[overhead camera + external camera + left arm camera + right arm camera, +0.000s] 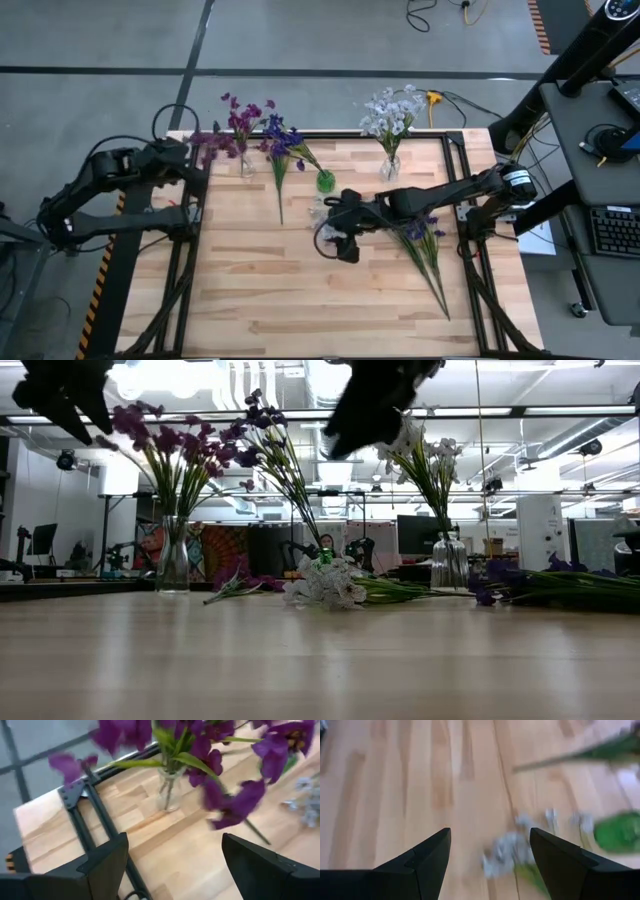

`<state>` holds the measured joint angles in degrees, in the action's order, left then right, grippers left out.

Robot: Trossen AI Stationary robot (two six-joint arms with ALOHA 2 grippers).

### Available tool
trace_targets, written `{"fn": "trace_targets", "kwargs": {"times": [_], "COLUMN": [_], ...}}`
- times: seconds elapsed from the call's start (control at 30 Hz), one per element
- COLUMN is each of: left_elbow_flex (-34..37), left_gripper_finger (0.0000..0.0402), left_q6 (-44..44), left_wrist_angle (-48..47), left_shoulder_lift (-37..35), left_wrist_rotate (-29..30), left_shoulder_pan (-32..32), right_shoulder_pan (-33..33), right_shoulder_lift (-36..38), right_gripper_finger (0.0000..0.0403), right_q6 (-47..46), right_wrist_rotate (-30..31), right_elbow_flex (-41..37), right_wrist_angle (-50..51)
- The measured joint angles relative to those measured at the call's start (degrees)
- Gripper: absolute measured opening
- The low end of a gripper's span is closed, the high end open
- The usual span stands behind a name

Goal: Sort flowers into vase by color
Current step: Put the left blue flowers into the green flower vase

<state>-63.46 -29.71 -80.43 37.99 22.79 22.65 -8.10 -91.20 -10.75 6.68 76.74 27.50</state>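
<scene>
The sorting is being carried out partway. A magenta bunch [240, 120] is being held upright in the left vase [246, 164], and a white bunch [390, 112] in the right vase [389, 167]. Sprigs are lying loose on the bench [250, 290] — white ones [322, 212], blue-violet ones [281, 150] and more [422, 232]. The right gripper [335, 240], fingers released and empty, is being held near the white sprigs; the left gripper [172, 865] — also spread and empty — is parked near the magenta vase.

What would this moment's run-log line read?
right hand: open, over white sprig | left hand: open, by magenta vase
</scene>
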Motion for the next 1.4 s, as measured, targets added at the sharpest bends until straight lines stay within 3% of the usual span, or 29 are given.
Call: {"fn": "trace_targets", "kwargs": {"times": [0.33,0.47,0.57,0.67,1.0,1.4], "left_elbow_flex": [-5.29,-4.44,-3.31,-2.39,-2.08,-2.01], "left_gripper_finger": [0.0302,0.0302,0.0302,0.0302,0.0302,0.0302], "left_q6": [-0.65,3.21,5.97,6.90,7.58,9.14], "left_wrist_angle": [2.15,10.93,18.83,23.40,23.84,23.54], "left_shoulder_lift": [-1.72,-3.39,-4.56,-5.43,-6.37,-7.03], "left_wrist_rotate": [-0.96,-1.42,-6.37,-10.36,-10.34,-10.34], "left_shoulder_pan": [0.00,-0.01,-0.11,-0.11,-0.11,-0.11], "right_shoulder_pan": [0.31,0.66,1.00,1.71,-0.07,-8.35], "right_shoulder_lift": [0.00,0.00,0.00,0.00,0.00,0.04], "right_gripper_finger": [0.0265,0.0265,0.0265,0.0265,0.0252,0.0274], "right_q6": [3.75,5.99,5.99,-0.23,-29.17,-47.37], "right_wrist_rotate": [-0.14,-0.06,-0.11,-0.25,-1.12,-9.29], "right_elbow_flex": [-1.99,-2.13,-2.13,-2.13,-2.38,-6.81], "right_wrist_angle": [15.99,19.66,22.04,26.91,47.86,47.83]}}
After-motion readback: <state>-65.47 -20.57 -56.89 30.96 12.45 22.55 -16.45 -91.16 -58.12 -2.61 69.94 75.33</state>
